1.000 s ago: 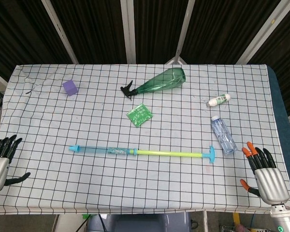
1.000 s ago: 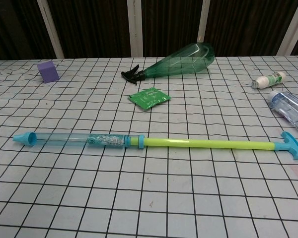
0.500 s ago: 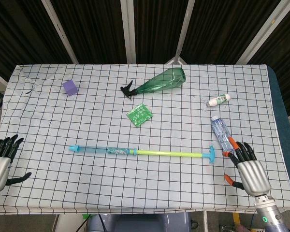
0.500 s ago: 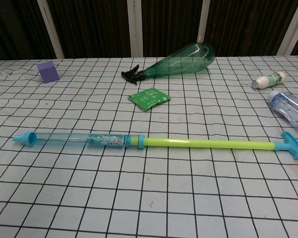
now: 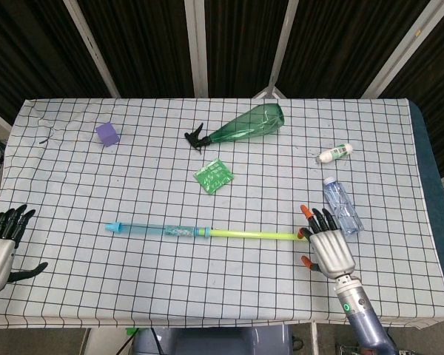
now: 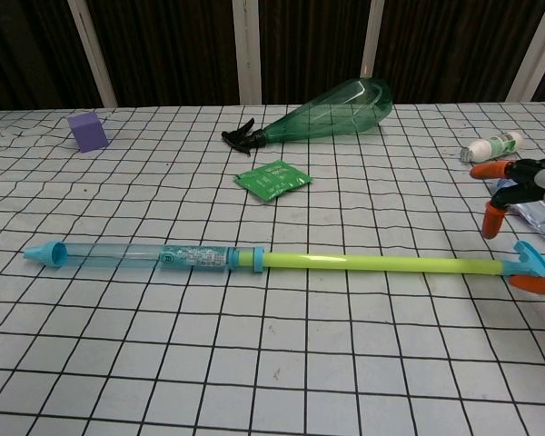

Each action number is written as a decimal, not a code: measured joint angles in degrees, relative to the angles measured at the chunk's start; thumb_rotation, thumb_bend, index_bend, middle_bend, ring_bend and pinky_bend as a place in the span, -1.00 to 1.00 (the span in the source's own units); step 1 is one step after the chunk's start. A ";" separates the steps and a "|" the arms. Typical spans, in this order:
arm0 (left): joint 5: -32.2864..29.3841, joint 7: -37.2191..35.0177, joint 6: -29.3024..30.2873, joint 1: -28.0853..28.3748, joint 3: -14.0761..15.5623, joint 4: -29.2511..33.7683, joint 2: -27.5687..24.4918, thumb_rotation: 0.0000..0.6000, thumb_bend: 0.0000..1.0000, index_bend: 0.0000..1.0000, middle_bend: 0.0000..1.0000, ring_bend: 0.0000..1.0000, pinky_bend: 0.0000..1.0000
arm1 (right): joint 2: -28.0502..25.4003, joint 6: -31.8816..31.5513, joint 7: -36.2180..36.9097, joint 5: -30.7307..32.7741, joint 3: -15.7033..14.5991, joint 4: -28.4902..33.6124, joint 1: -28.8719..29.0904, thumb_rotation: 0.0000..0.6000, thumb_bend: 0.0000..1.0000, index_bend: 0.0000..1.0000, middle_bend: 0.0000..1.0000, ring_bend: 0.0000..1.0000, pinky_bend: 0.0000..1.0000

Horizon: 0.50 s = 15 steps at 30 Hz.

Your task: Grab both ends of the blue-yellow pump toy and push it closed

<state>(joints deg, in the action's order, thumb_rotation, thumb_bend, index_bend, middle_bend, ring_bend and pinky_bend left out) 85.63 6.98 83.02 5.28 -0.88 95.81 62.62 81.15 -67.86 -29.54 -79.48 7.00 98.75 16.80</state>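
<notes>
At the far left, well clear of the pump toy's nozzle, the left hand (image 5: 0,248) is hovering above the edge of the worktop (image 5: 74,192) with fingers spread and nothing in it, probably waiting until the other end is secured. The blue-yellow pump toy (image 5: 207,233) is lying fully extended along the near part of the worktop, its clear blue barrel pointing left and its yellow rod stretching right, so both ends are lying exposed for a grasp from either side. Behind the pump toy's left end a purple cube (image 5: 107,134) is sitting; behind its middle a green packet (image 5: 213,176) is lying flat, and farther back a green spray bottle (image 5: 240,126) is lying on its side. Over the pump toy's right end, the right hand (image 5: 327,244) is hovering with orange-tipped fingers apart, holding nothing and bracketing the blue T-handle (image 6: 531,259), apparently lining up to grip it. Just beyond that hand a clear water bottle (image 5: 342,205) is lying, with a small white bottle (image 5: 334,154) farther back.
</notes>
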 measured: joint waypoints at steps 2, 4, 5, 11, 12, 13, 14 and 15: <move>-0.13 -0.16 -0.08 0.01 -0.02 0.00 -0.01 1.00 -0.99 -1.00 -1.00 -1.00 -1.00 | 1.56 0.60 -1.51 1.75 0.76 -1.05 0.90 1.00 -0.46 -0.07 -0.79 -1.00 -1.00; -0.22 -0.29 -0.22 0.05 -0.03 -0.01 -0.04 1.00 -0.99 -1.00 -1.00 -1.00 -1.00 | 2.82 1.03 -2.57 3.30 1.41 -2.16 1.66 1.00 -0.46 -0.07 -0.79 -1.00 -1.00; -0.21 -0.34 -0.25 0.07 -0.02 -0.01 -0.04 1.00 -0.99 -1.00 -1.00 -1.00 -1.00 | 3.27 1.18 -2.92 3.88 1.66 -2.65 1.95 1.00 -0.46 -0.07 -0.79 -1.00 -1.00; -0.14 -0.36 -0.31 0.16 -0.03 0.07 0.04 1.00 -0.99 -1.00 -1.00 -1.00 -1.00 | 5.35 2.13 -4.73 7.59 2.87 -5.50 3.59 1.00 -0.45 -0.02 -0.76 -1.00 -1.00; -0.17 -0.34 -0.33 0.17 -0.03 0.11 0.04 1.00 -0.99 -1.00 -1.00 -1.00 -1.00 | 5.57 2.25 -4.95 8.08 3.00 -5.95 3.80 1.00 -0.44 -0.02 -0.76 -1.00 -1.00; -0.21 -0.34 -0.36 0.18 -0.04 0.13 0.05 1.00 -0.99 -1.00 -1.00 -1.00 -1.00 | 5.83 2.38 -5.19 8.72 3.14 -6.48 4.04 1.00 -0.42 -0.01 -0.76 -1.00 -1.00; -0.27 -0.34 -0.43 0.20 -0.04 0.17 0.04 1.00 -0.99 -1.00 -1.00 -1.00 -1.00 | 6.00 2.46 -5.34 9.16 3.22 -6.79 4.20 1.00 -0.41 0.00 -0.76 -1.00 -1.00; -0.32 -0.35 -0.45 0.20 -0.04 0.17 0.02 1.00 -0.99 -1.00 -1.00 -1.00 -1.00 | 6.13 2.52 -5.45 9.59 3.27 -7.05 4.33 1.00 -0.40 0.01 -0.76 -1.00 -1.00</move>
<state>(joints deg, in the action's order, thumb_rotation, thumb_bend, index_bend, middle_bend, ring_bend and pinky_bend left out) 85.31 6.63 82.57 5.48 -0.92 95.99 62.64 87.29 -65.34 -34.99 -69.88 10.27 91.70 21.13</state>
